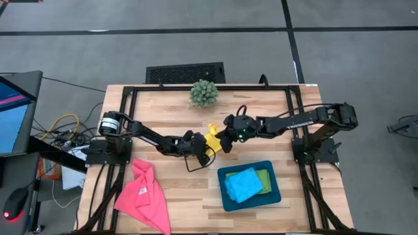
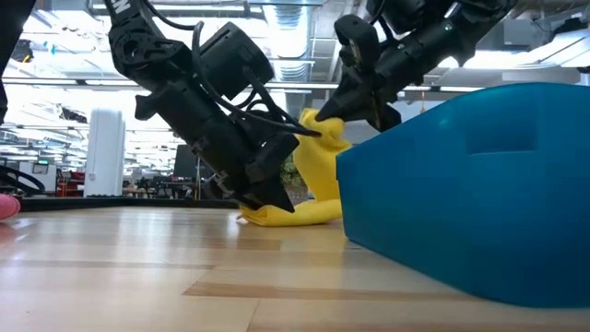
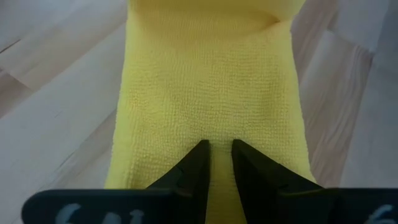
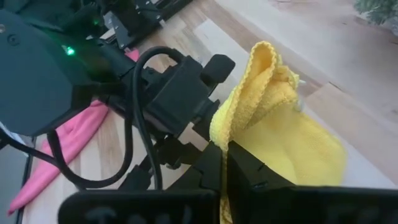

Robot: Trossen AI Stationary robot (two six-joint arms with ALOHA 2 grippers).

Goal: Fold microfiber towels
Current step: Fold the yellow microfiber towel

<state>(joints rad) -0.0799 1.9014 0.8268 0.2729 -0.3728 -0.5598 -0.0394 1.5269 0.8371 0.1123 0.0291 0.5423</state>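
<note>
Table (image 1: 176, 189): light wood, with both arms reaching in toward its middle from either side.
Tray (image 1: 273, 194): dark teal, on the near right part of the table; a blue towel (image 1: 243, 185) lies bunched in it with a green towel (image 1: 265, 178) just beside it, under its edge.
Pink towel (image 1: 145, 194): crumpled on the near left of the table, one end running off the front edge, well apart from the rest.
Plant (image 1: 204, 93): spiky green ball at the far edge, centre.
Yellow towel (image 2: 318, 175): mid-table between the two grippers, partly lifted; its lower end rests on the wood, its upper end hangs from the right gripper.
Left gripper (image 3: 216, 163): low on the towel by the table, fingers (image 3: 194, 167) pinched close on the yellow cloth.
Right gripper (image 4: 225, 163): higher, just across from the left one, fingers clamped on a folded edge of the yellow towel.
</note>
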